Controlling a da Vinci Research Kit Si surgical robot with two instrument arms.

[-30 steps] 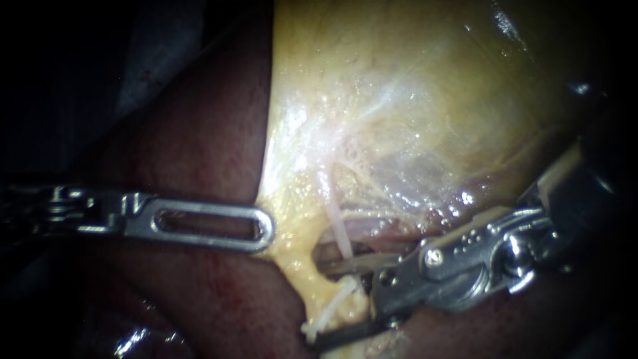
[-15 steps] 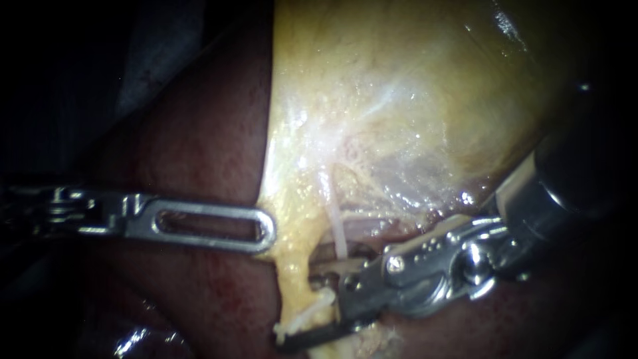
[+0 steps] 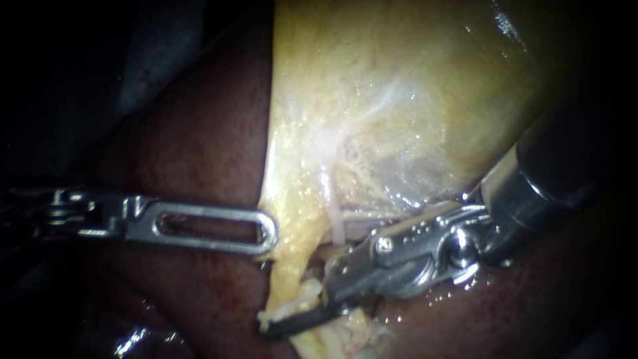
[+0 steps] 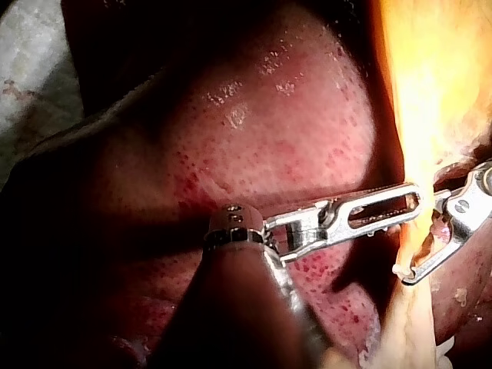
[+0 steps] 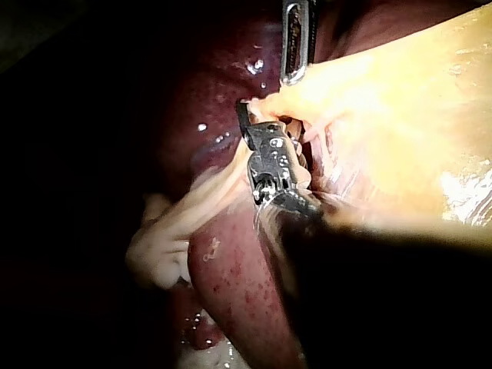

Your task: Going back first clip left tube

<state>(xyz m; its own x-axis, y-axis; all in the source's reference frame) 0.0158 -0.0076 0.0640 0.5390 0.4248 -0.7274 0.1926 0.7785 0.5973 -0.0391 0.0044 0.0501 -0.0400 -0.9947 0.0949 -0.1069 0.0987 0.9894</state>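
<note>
Endoscope view: the left instrument (image 3: 266, 233) holds its slotted jaws closed on the yellow edge of the gallbladder (image 3: 399, 86), over dark red liver (image 3: 199, 146). The right instrument (image 3: 292, 296) has its jaws open astride the fatty strand just right of it. The pale tube (image 3: 335, 225) runs down behind that instrument's upper jaw.

Left wrist view: the left instrument (image 4: 411, 202) has its jaws together, tip at the bright tissue. The right instrument (image 4: 425, 247) is just beyond, jaws parted.

Right wrist view: the right instrument (image 5: 257, 131) has its gaping jaws against the gallbladder (image 5: 400, 100), with the left instrument (image 5: 295, 46) ahead.
</note>
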